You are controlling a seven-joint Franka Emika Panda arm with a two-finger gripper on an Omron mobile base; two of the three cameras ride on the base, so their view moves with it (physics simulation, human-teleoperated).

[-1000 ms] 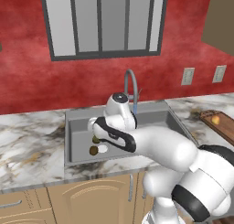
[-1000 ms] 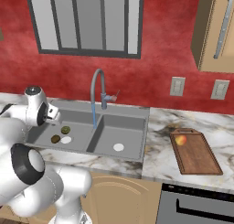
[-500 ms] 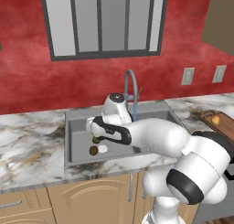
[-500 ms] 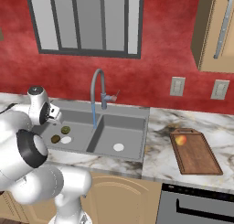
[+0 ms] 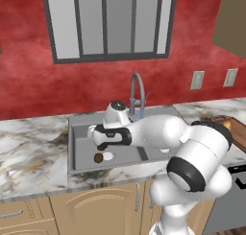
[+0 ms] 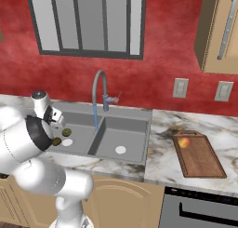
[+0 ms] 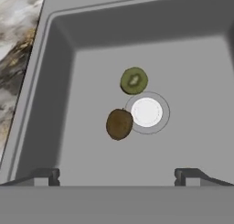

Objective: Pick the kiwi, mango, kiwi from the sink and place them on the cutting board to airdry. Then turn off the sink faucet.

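The claw [image 7: 116, 175] hangs over the left basin of the sink [image 7: 55, 81], fingers spread wide apart and empty. Ahead of it on the basin floor lie the brown kiwi [image 7: 119, 124] and the green kiwi [image 7: 134, 80], the brown one touching the white drain [image 7: 147, 112], the green one just beyond it. The mango [image 6: 184, 142] sits on the cutting board [image 6: 200, 156], on the counter [image 6: 160, 148].

matt grey sink [image 7: 55, 81], wooden cutting board [image 6: 199, 153], marbled counter [image 5: 29, 147].
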